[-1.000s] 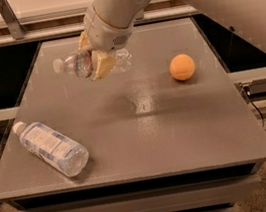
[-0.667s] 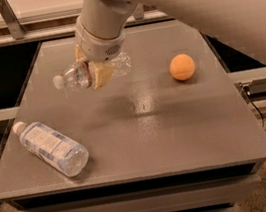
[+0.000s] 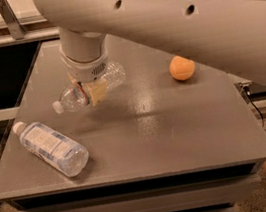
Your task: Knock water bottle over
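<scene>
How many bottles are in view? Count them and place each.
2. The slim water bottle is sideways at the gripper, left of table centre; the fatter labelled bottle lies near the front-left corner. The arm could hide others.

Light: we see warm, even light from above, dimmer toward the edges.
Glare: we find 1 pale sheen at the centre of the table [image 3: 189, 139].
Shadow: we see 1 soft patch under the gripper [image 3: 92, 90], which clasps the water bottle [image 3: 68, 99] over the table's left rear.
</scene>
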`<state>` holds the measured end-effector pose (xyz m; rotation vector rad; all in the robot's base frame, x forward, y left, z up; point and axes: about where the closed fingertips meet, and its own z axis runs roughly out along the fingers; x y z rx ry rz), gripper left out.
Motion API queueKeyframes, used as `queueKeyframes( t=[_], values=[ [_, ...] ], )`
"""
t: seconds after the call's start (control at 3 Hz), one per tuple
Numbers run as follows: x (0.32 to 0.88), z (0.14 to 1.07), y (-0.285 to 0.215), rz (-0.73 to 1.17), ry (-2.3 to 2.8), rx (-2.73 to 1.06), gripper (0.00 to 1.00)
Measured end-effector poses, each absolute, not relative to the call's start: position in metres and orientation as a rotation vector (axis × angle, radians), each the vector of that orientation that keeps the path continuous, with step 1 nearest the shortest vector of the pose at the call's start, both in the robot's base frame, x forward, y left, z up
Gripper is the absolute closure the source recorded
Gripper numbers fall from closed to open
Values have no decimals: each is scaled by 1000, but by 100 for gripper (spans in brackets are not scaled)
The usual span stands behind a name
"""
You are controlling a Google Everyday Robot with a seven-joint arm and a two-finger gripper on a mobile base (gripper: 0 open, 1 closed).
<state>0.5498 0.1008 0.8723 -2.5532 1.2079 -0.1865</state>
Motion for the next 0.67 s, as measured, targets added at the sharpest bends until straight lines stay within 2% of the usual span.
queueKeyframes(
  t=[0.33,0.67],
  values=[
    [546,857,108,-190,1190,-2620,100],
    [545,848,111,-165,1193,-2653,83]
  ],
)
